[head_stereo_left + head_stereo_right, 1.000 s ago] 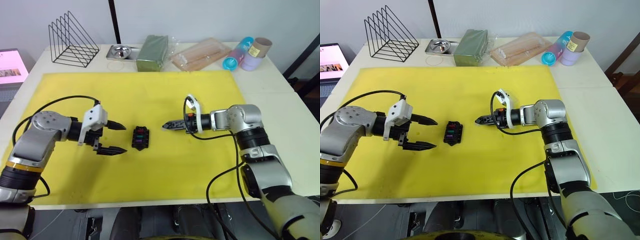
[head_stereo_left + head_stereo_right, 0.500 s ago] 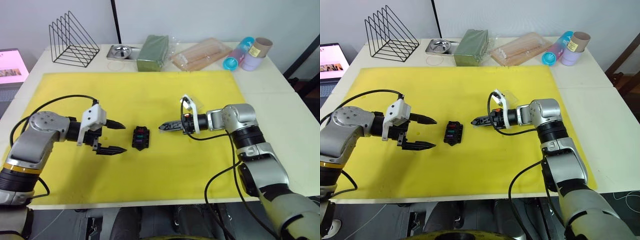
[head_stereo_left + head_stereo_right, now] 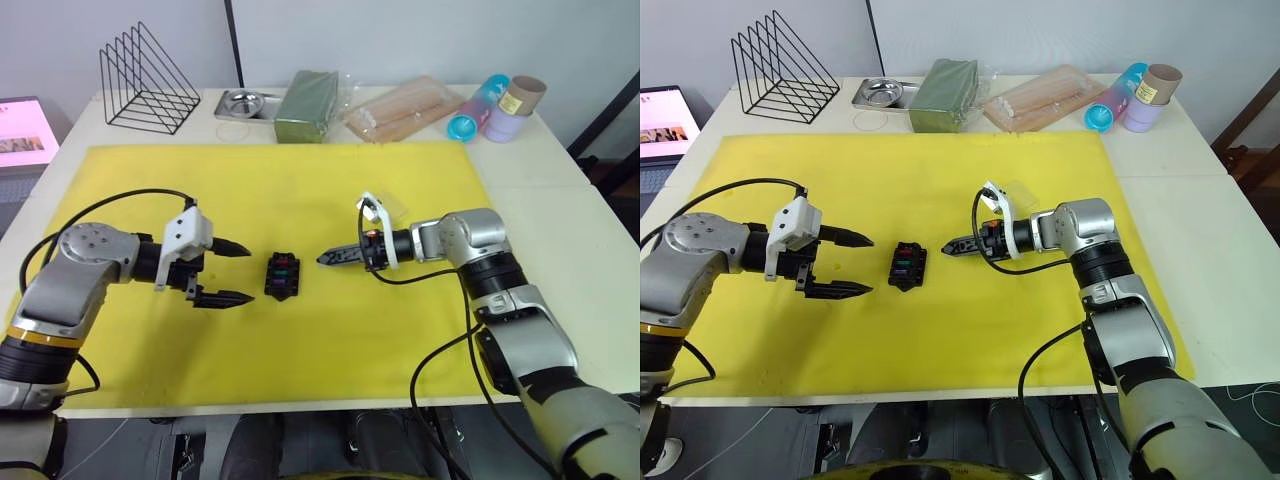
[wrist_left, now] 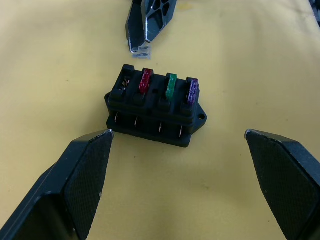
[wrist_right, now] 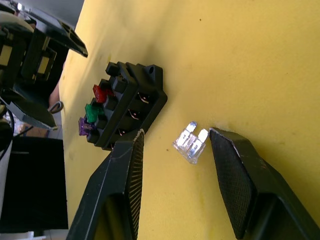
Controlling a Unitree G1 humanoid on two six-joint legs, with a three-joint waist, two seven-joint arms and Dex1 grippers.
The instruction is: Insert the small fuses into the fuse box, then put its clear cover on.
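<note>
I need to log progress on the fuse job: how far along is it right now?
Done: red, green and purple fuses sit in the fuse box. In hand: the clear fuse lies on the yellow mat between the open fingers of the right end effector, not yet gripped. Left: seat it in the empty slot, then fit the cover. The left end effector waits open beside the box.

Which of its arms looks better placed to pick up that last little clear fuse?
The right. Its gripper is open with the clear fuse lying between its fingers, beside the fuse box. The left gripper sits open on the box's far side.
</note>
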